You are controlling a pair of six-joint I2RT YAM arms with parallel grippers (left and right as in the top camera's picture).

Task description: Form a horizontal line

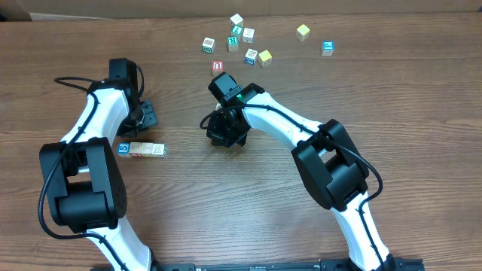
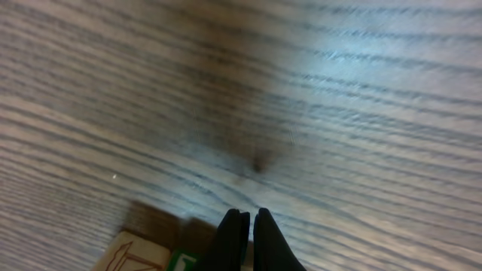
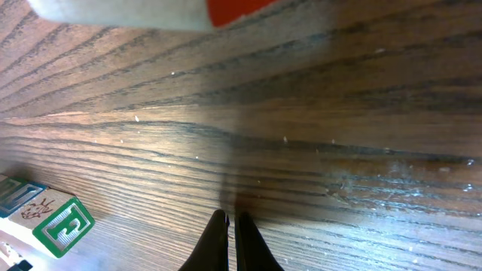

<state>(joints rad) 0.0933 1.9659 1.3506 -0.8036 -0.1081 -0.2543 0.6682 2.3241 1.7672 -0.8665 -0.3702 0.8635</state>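
Observation:
The horizontal line [image 1: 142, 150] is a short row of small wooden cubes lying at the left of the table. Its blue-faced cube [image 1: 124, 148] is at the left end, with whitish-faced cubes touching it to the right. My left gripper [image 1: 143, 114] is just beyond the row, shut and empty. In the left wrist view its fingers [image 2: 250, 220] are closed over bare wood, with the cubes' tops [image 2: 139, 254] at the bottom left. My right gripper [image 1: 226, 129] is at the table's middle, shut and empty [image 3: 232, 223].
A red-faced cube [image 1: 218, 67] lies just beyond the right gripper and shows blurred in the right wrist view [image 3: 233, 9]. Several loose letter cubes [image 1: 236, 38] and two plain yellow cubes [image 1: 303, 31] are scattered at the back. Green- and blue-lettered cubes [image 3: 62, 224] show at the left.

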